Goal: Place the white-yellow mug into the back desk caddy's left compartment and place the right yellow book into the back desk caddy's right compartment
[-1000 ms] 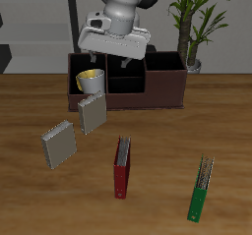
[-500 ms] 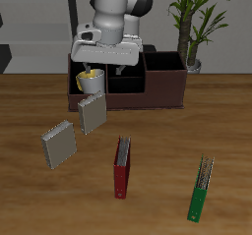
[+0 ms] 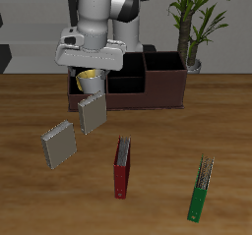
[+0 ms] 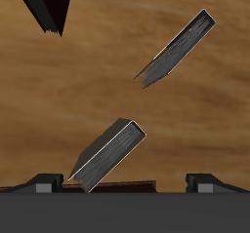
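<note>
White-yellow mug (image 3: pixel 90 80) sits in back desk caddy (image 3: pixel 162 89); book still out; end effector (image 3: pixel 89 70) state unclear.

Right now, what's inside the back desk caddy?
The white-yellow mug stands in one end compartment of the back desk caddy. The compartments beside it look dark and black-lined with nothing visible in them. The gripper and arm cover part of the caddy, so that part cannot be seen.
</note>
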Tool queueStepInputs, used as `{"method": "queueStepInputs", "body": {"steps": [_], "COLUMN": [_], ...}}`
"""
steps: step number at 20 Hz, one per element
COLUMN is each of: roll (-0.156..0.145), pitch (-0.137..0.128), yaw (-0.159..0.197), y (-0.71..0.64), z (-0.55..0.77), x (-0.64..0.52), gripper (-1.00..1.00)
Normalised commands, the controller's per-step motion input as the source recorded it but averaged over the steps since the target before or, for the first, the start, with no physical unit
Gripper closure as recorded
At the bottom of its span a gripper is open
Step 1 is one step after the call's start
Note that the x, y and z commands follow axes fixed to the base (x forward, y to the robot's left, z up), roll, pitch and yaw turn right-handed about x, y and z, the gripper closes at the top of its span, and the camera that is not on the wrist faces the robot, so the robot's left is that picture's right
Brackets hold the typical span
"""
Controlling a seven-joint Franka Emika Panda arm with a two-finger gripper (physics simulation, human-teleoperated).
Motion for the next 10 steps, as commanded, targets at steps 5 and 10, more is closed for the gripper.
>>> {"method": "queueStepInputs", "body": {"steps": [5,10], "roll": [-0.024,0.027], "pitch": [0.007,0.006], "yaw": [-0.050,0.002], "y": [-0.28,-0.10], "z": [-0.10,-0.02], "x": [0.01,0.01], "gripper": [-1.00,-1.00]}}
